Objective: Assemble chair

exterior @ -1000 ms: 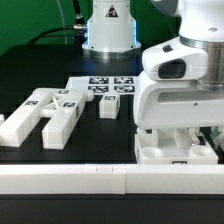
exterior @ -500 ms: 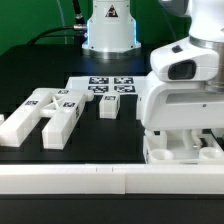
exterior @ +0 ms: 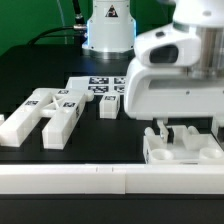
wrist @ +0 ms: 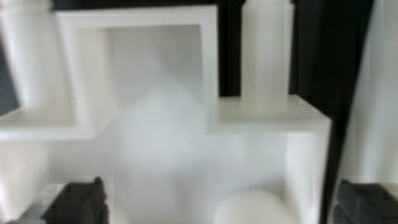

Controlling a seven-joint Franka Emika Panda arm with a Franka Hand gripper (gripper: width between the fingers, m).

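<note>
At the counter's [exterior: 40, 78] edge, on the exterior view's right, the hand [exterior: 177, 128] hung just above the seat [exterior: 180, 153], fingers apart, holding nothing. We judged the seat light, rigid and smooth, liable to slip; grip across a flat wall beside its slots.

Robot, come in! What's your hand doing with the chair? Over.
Hand open, just above seat block. Block down, not gripped. Other pieces loose at exterior view's left. Nothing blocking.
</note>
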